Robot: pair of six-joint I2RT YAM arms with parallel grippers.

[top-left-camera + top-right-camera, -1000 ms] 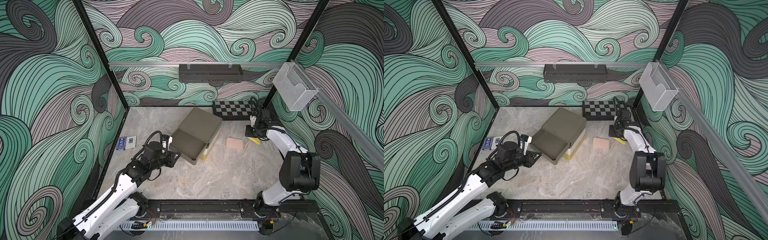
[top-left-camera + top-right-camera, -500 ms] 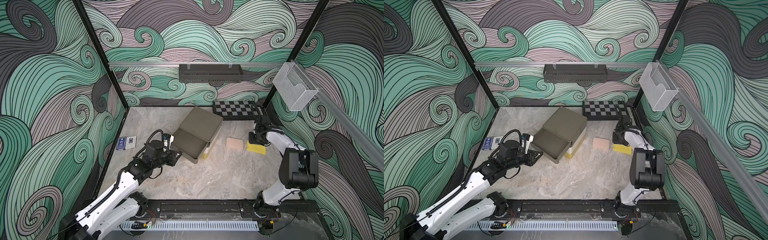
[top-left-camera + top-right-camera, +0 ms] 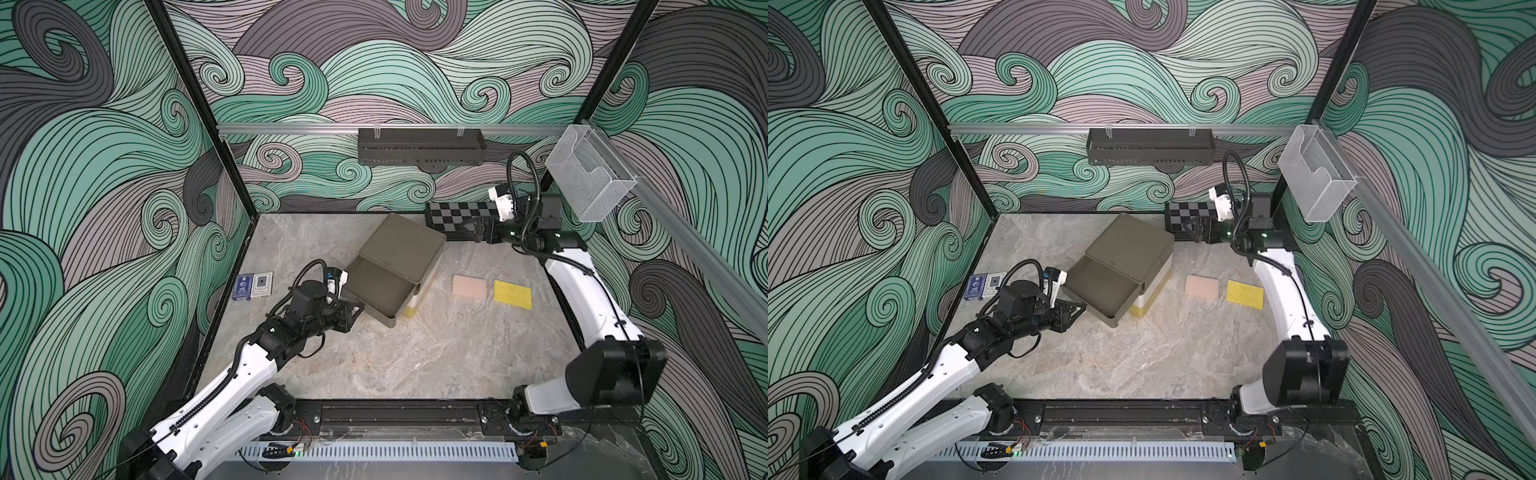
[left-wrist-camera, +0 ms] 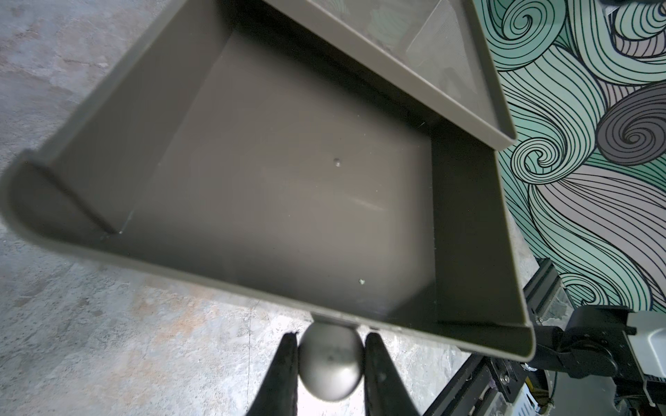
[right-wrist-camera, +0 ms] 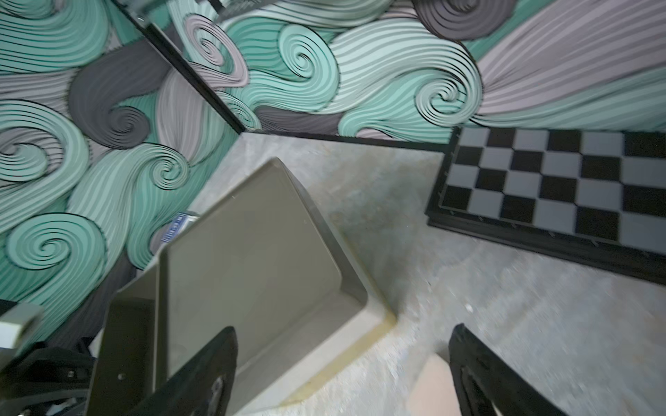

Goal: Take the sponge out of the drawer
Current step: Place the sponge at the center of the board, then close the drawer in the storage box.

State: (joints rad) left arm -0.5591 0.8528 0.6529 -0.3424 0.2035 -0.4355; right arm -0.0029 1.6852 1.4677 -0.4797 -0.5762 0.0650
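The yellow sponge (image 3: 513, 294) (image 3: 1245, 294) lies flat on the table, right of a pink pad (image 3: 469, 286). The olive drawer (image 3: 380, 286) is pulled out of its unit (image 3: 401, 245). In the left wrist view its floor (image 4: 288, 180) is bare. My left gripper (image 3: 353, 309) (image 4: 331, 338) is shut on the drawer's round knob (image 4: 331, 363). Behind the sponge my right gripper (image 3: 467, 226) (image 5: 342, 329) hangs in the air over the chessboard's edge, open, with nothing between its fingers. The sponge is out of both wrist views.
A chessboard (image 3: 461, 216) lies at the back right against the wall. Two card decks (image 3: 253, 286) sit by the left wall. A black shelf (image 3: 420, 151) and a clear holder (image 3: 586, 183) hang on the walls.
My right gripper set the yellow sponge down beside the pink pad, opened, then rose and drew back toward the chessboard. The left gripper stayed on the knob.
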